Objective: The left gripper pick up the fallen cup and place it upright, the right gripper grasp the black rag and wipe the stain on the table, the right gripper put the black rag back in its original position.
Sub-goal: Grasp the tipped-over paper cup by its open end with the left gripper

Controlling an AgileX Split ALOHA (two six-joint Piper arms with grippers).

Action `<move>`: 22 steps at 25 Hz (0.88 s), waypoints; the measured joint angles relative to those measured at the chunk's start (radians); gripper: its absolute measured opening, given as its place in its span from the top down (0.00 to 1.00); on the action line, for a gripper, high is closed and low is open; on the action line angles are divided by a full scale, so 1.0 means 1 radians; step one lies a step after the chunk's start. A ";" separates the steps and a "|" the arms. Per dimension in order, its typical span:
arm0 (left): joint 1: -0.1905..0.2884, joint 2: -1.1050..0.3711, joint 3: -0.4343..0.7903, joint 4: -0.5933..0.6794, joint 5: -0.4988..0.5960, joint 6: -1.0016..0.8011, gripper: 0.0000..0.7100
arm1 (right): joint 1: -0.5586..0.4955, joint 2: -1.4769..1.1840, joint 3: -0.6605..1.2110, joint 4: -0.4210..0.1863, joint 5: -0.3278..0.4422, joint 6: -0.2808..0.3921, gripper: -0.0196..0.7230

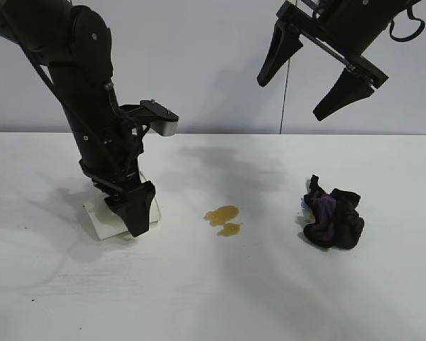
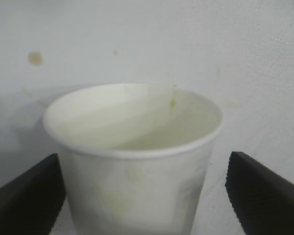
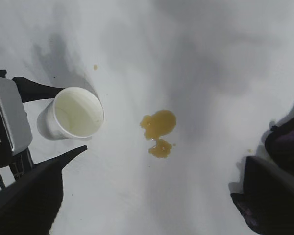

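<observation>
Exterior view is showing the left gripper (image 1: 133, 210) spread around the fallen cup (image 1: 113, 217) on the desk (image 1: 213, 298), apparently about to grasp it, while the right gripper (image 1: 309, 74), also spread, is hanging above the black rag (image 1: 332, 219).

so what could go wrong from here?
1. The left pincer is open with its fingers either side of the fallen cup; a skewed grasp could clip the rim and roll it away.
2. The cup lies near the stain; a wide wipe might knock it.
3. The right pincer hangs open, high above the black rag; a loose grab could take only one fold.
</observation>
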 joint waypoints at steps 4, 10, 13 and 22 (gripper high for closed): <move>0.000 0.000 0.000 -0.003 0.000 0.000 0.11 | 0.000 0.000 0.000 0.000 0.000 0.000 0.04; 0.000 0.000 0.000 -0.015 -0.005 0.000 0.37 | 0.000 0.000 0.000 0.000 0.000 0.000 0.04; 0.000 -0.001 -0.005 -0.017 -0.006 0.000 0.44 | 0.000 0.000 0.000 0.000 0.000 0.000 0.04; 0.000 -0.043 -0.008 -0.020 -0.003 0.000 0.46 | 0.000 0.000 0.000 0.000 0.000 0.000 0.04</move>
